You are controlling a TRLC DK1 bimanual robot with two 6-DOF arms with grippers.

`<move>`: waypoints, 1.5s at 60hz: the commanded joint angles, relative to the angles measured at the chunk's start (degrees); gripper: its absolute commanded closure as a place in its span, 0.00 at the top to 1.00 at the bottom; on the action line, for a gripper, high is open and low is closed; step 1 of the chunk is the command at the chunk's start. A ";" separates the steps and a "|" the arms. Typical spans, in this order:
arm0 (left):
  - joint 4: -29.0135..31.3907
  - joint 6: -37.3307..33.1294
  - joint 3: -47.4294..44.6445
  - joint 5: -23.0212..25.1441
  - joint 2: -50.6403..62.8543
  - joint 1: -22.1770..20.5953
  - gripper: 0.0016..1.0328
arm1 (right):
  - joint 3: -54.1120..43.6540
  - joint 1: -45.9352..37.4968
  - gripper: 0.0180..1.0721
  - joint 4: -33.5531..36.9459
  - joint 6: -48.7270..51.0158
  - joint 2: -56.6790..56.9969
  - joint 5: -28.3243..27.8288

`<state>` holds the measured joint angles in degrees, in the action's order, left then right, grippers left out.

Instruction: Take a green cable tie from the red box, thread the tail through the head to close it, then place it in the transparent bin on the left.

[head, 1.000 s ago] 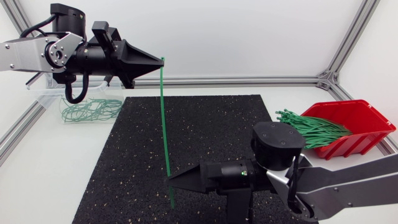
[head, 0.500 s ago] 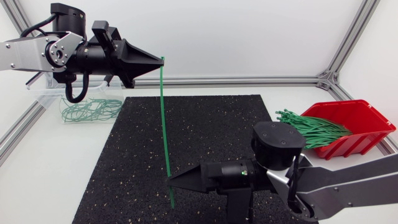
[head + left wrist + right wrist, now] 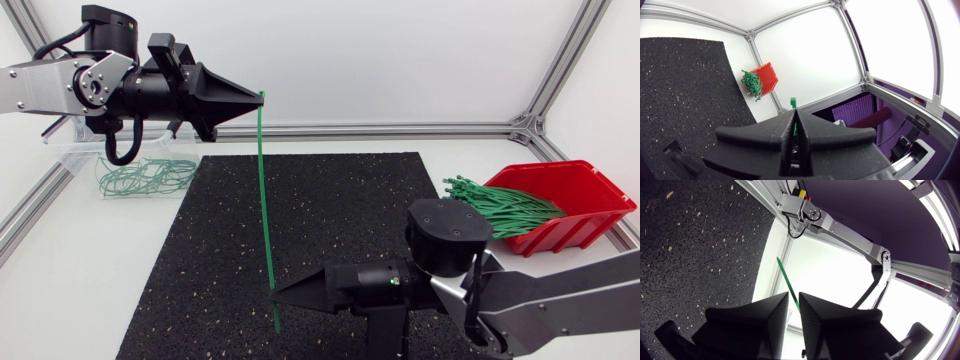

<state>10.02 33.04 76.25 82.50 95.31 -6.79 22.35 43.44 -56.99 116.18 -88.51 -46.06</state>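
From the head view you see the whole long, thin green cable tie (image 3: 265, 210). It stands nearly upright in the air over the black speckled rubber mat (image 3: 330, 200), held at its top end by your left gripper (image 3: 255, 97) at the far left. Its lower end hangs free near the mat's near edge. Your right gripper (image 3: 280, 292) lies low at the near side, its tip just beside the strap's lower part. This view does not let you judge either gripper's fingers.

The wrist views show the fingers. In the left wrist view, the left gripper (image 3: 794, 112) has its jaws pressed together on the strap. Only the small square head of the tie (image 3: 793, 103) pokes out past the fingertips. In the right wrist view, the right gripper (image 3: 793, 302) has its jaws spread with a narrow gap. The tie (image 3: 786, 275) runs as a straight, flat green strip slanting into that gap. You cannot tell whether it touches either finger.

The red plastic box (image 3: 585, 190) sits at the far right, with a bundle of loose green ties (image 3: 500, 205) spilling over its left rim. The left wrist view shows the same box (image 3: 769, 76) small and far off. The transparent bin (image 3: 70, 152) is at the far left, partly behind the left arm. Closed green loops (image 3: 140, 177) lie at it.
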 commanded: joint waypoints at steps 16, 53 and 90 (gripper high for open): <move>-0.62 0.98 1.36 1.26 0.41 -0.16 0.03 | -1.17 -0.20 0.09 -0.58 1.50 0.71 0.62; -0.62 0.89 -1.37 1.17 -2.23 -0.07 0.03 | 0.06 3.14 0.06 3.64 -27.94 6.07 17.06; -0.53 0.89 -4.53 0.56 -6.01 -2.18 0.03 | -6.44 8.50 0.05 2.32 -58.88 10.20 19.26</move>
<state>10.02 33.04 73.32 82.46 91.09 -8.56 17.30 51.35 -54.19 59.09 -78.52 -27.11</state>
